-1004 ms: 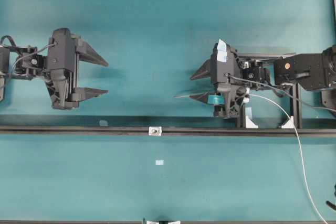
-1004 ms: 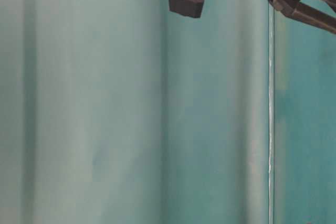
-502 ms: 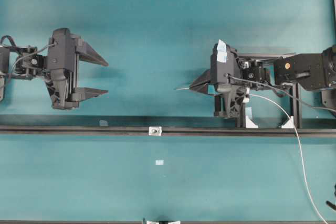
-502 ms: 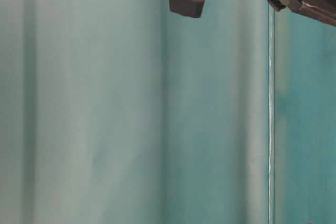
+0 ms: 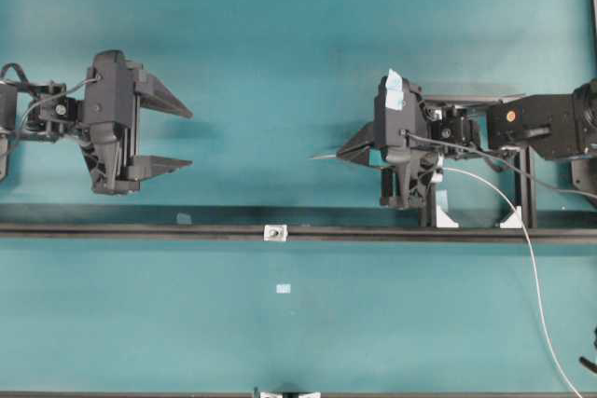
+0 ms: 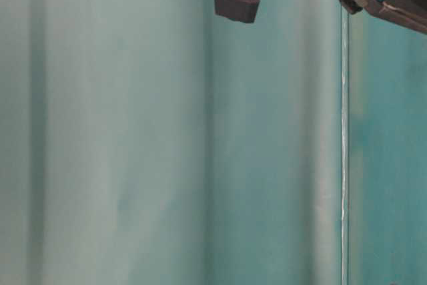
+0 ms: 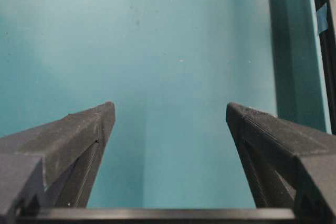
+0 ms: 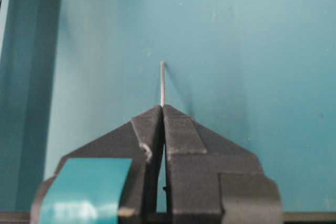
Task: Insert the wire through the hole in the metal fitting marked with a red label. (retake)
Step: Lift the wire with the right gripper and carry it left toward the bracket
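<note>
We have the right gripper [image 8: 162,109] clamped tight on the wire [image 8: 162,83], its short tip poking out past the fingertips. So the grasp is done; the threading is not. The metal fitting [image 5: 275,232] sits on the black rail [image 5: 140,229], well apart from that tip, its hole too small to make out. Our left gripper [image 5: 182,137] hangs beyond the rail, fingers spread wide, holding nothing.

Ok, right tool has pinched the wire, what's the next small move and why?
Probably carry the right tool toward the metal fitting on the black rail. It is shut on the wire, whose short tip sticks out past it, well away from the hole.
</note>
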Robot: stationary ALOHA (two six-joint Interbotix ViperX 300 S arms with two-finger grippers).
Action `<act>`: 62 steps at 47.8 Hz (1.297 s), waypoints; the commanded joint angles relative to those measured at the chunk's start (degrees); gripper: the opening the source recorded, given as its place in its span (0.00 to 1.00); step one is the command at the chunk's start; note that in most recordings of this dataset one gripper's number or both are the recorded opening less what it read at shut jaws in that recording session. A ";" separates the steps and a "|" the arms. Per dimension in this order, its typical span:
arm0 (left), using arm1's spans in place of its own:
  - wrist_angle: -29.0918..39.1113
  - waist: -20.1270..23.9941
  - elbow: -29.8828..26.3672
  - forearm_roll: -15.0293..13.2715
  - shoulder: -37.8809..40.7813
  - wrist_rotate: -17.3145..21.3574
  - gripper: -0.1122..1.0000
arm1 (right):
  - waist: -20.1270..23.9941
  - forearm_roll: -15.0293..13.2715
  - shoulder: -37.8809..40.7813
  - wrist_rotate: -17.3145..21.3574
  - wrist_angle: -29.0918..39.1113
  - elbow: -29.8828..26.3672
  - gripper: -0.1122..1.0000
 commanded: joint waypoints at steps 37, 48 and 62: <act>-5.36 0.00 -0.79 -0.35 -3.87 -0.70 0.59 | -0.79 0.00 -11.51 -0.18 3.60 0.26 0.12; -13.45 -2.55 -0.62 -0.44 1.14 -1.14 0.59 | 1.76 0.26 -11.51 -0.18 -1.14 1.93 0.12; -28.39 -6.24 0.70 -1.23 7.73 -1.32 0.59 | 6.77 4.22 -9.67 -0.70 -13.80 5.45 0.12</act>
